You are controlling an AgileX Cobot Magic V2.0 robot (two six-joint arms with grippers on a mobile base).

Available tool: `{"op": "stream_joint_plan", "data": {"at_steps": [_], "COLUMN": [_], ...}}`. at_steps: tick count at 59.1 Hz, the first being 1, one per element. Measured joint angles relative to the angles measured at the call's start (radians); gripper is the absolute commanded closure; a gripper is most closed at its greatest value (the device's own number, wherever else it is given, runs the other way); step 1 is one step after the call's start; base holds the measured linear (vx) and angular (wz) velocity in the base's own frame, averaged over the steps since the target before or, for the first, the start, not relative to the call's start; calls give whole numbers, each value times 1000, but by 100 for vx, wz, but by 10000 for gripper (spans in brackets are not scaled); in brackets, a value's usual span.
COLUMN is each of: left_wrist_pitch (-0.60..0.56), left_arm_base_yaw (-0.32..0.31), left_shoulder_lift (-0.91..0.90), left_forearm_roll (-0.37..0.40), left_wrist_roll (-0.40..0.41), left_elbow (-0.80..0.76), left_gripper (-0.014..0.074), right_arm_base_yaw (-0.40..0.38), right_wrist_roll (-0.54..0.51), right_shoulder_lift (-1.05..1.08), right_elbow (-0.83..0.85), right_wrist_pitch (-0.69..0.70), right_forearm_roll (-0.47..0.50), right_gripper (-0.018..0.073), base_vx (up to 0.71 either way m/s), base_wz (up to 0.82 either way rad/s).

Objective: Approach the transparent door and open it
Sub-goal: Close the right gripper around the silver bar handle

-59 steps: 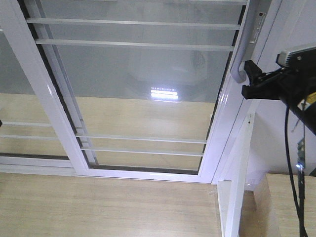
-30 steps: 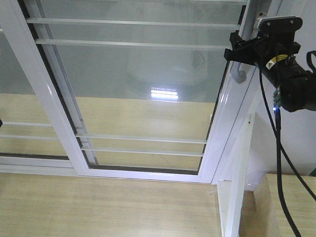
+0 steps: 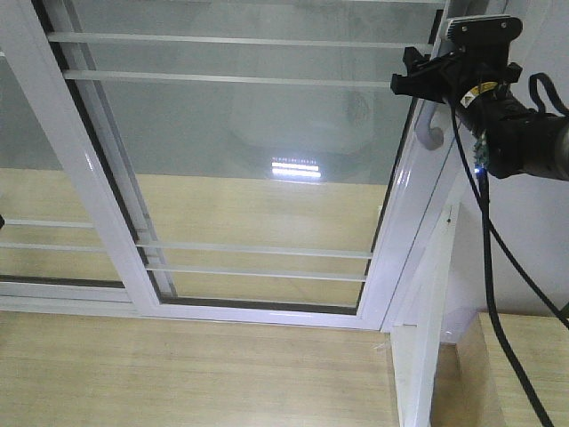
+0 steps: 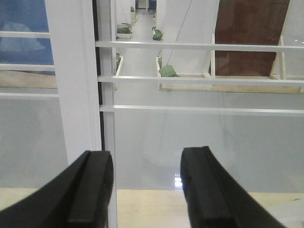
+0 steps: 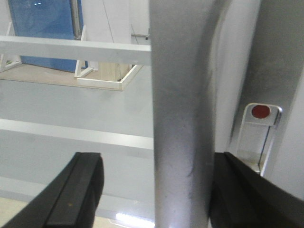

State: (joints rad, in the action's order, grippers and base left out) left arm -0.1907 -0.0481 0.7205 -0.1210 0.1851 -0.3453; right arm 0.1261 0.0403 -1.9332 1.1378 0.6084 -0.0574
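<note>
Transparent white-framed sliding glass door: straddling curved grey metal pull handle with spread black right gripper; needing centring and clamping before sliding leftward.

Front overview, wrist close-ups, shared door

Your right arm: black, grey cam housing on top, yellow sticker, blue LED, black cables. Both jaws matte black.
</note>
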Motion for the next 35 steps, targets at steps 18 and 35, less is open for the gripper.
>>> {"op": "stream_joint_plan", "data": {"at_steps": [18,35], "left_wrist_pitch": [0,0], "left_arm_base_yaw": [0,0], "left_shoulder_lift": [0,0], "left_forearm_roll": [0,0], "left_wrist_roll": [0,0], "left_elbow": [0,0], "left_gripper": [136,136], "right_arm_base_yaw": [26,67], "right_wrist_roll": [8,12], "right_shoulder_lift": [-2,-4], "right_elbow": [5,7], "right_wrist_pitch": [1,4], "right_forearm_roll": [24,35], "right_gripper": [96,109], "base_vx": [0,0], "base_wz": [0,0]}}
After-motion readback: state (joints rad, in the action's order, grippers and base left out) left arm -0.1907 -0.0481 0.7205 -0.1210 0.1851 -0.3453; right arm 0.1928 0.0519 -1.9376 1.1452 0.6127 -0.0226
